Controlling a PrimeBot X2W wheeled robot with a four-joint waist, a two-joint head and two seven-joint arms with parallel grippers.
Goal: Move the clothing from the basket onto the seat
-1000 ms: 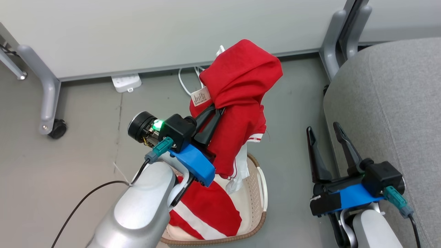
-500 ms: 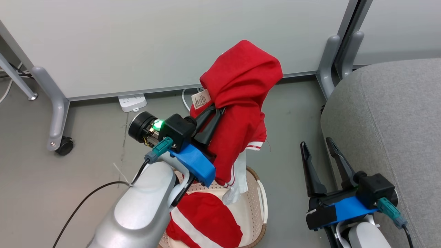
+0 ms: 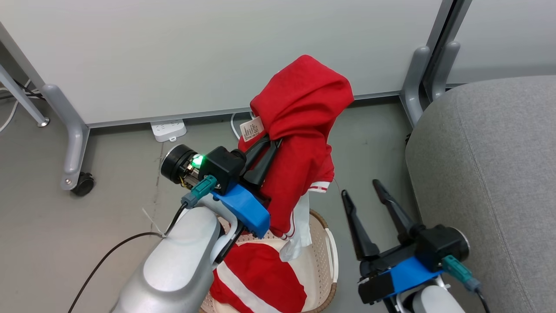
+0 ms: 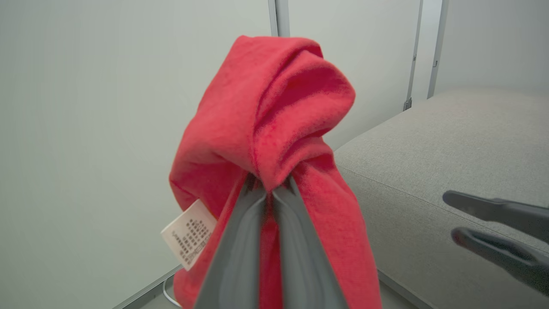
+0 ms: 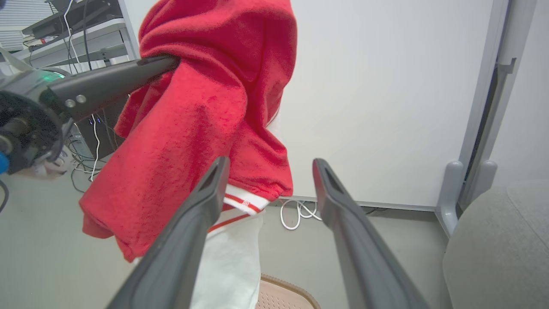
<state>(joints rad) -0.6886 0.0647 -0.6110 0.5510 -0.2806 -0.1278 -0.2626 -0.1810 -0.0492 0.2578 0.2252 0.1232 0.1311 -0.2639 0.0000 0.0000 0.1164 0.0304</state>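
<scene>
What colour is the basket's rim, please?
Brown; the basket rim shows best in the head view.

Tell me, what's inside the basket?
A red striped garment lies in the basket; the held garment dangles its white end above it. The left arm hides the rest.

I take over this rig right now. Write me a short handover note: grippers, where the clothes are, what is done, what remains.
Left gripper: shut on one red garment, lifted above the basket.
Right gripper: open, empty, between basket and seat.
Second red garment: lies in the basket.
Done: first garment picked up.
Left to do: place it on the seat, then move the second one.
</scene>
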